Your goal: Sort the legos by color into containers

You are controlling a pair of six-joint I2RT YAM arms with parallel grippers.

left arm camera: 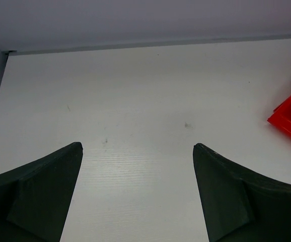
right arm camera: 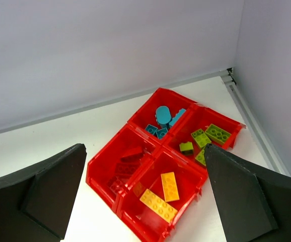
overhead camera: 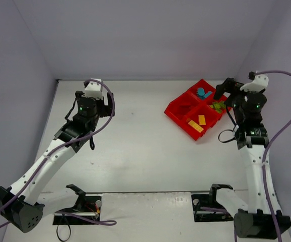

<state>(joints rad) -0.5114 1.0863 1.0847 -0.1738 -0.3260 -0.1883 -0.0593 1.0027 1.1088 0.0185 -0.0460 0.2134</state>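
Sorting appears done; no loose pieces in view.
Glossy red four-compartment plastic tray (right arm camera: 92, 174), far right corner of the tabletop (overhead camera: 135, 151): cyan, lime, red and yellow studded bricks (right arm camera: 169, 186) separated by colour. Left gripper (left arm camera: 136, 146) and right gripper (right arm camera: 144, 148) both wide, empty.

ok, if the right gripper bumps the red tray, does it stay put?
Probably not. The tray looks like thin glossy plastic on a smooth white table, holding only a few small bricks, so likely light and apt to slide. It sits low and wide, so tipping seems unlikely. It should shift as one rigid piece.
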